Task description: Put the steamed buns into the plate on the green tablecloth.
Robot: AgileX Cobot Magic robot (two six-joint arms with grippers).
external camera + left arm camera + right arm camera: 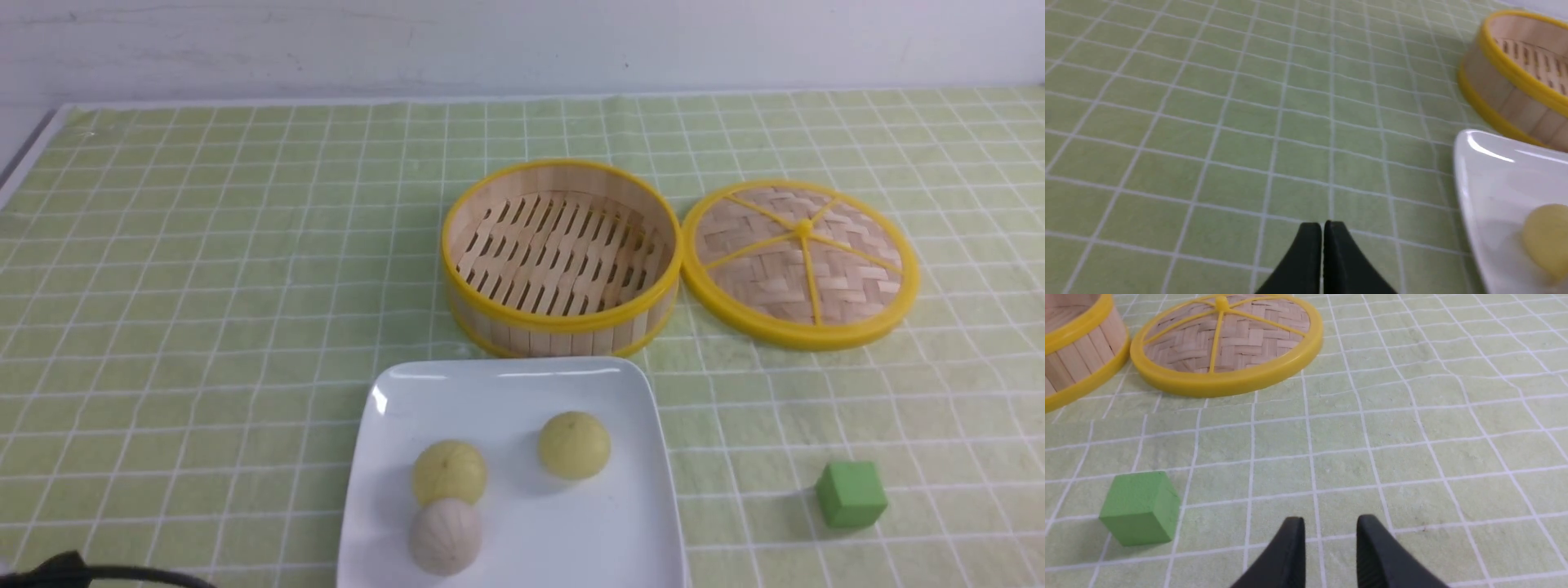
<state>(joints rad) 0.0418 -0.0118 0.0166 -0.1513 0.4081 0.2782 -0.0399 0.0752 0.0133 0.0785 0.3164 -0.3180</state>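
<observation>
All three buns [447, 514] sat on the white plate [571, 535] on the green tablecloth [204, 327], two touching and one apart, while the left gripper [1317, 245] had its jaws nearly together and the right gripper [1331, 539] stood parted, both holding nothing.

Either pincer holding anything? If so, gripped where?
Nothing held: the left pincer is nearly shut with no object between its tips; the right pincer stands open, empty.
</observation>
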